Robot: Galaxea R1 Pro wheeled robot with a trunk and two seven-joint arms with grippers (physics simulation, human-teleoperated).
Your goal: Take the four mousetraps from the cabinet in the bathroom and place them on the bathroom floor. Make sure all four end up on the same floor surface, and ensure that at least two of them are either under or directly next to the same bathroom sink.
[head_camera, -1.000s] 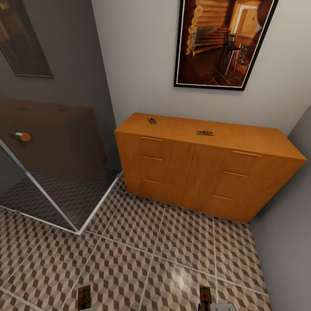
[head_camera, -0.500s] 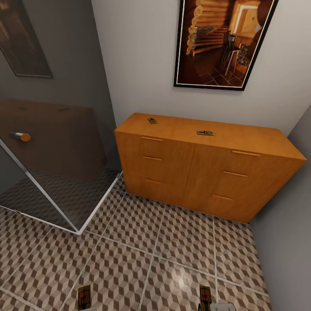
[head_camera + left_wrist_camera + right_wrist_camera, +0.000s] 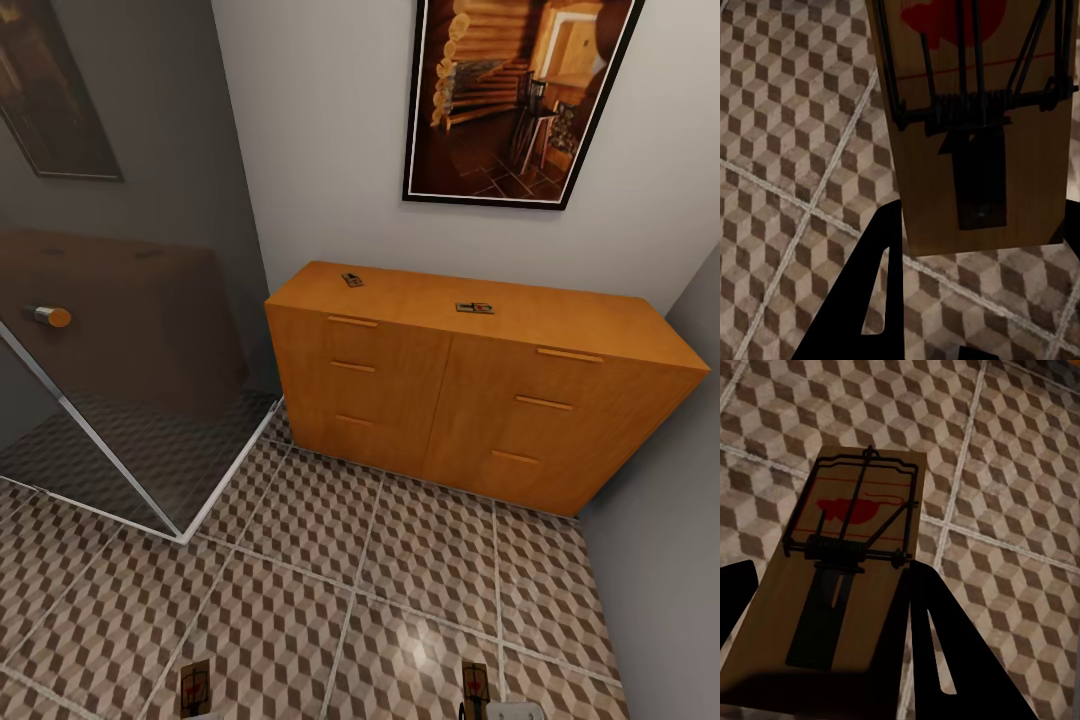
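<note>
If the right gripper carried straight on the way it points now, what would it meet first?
Probably the bathroom floor. The right gripper is shut on a mousetrap and aims down at the patterned tiles, with nothing else in that line; depth is unclear.

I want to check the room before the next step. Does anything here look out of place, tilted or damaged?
Nothing looks damaged or spilled. Two small wooden mousetraps lie flat on the orange-brown wooden cabinet, one at its left and one nearer its middle. Each hand holds another trap above the cube-patterned tiled floor.
</note>
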